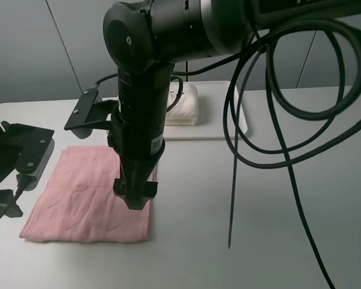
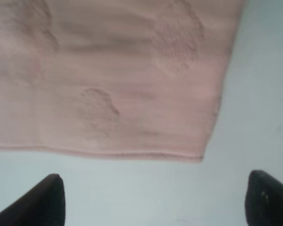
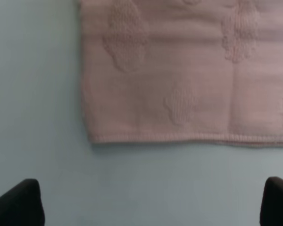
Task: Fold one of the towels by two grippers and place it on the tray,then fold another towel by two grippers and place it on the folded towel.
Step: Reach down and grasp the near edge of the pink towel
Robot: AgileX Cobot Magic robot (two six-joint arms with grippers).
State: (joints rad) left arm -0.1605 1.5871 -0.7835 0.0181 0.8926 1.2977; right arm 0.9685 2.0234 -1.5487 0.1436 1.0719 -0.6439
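Judged halfway, with cream towel [image 1: 183,105] folded on tray [image 1: 228,129], pink towel [image 1: 87,201] flat on bench [image 1: 186,253] awaiting folding and stacking, left end effector [image 2: 155,190] and right end effector [image 3: 152,190] spread apart, empty.

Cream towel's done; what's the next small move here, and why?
Probably lower the left gripper and right gripper onto corners of the pink towel, then close. The cream towel lies folded on the tray; the pink one lies flat, both open grippers hovering empty beside its edge.

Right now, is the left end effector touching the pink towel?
Apart. The left wrist view shows bare table between the pink towel and both fingertips of the left end effector.
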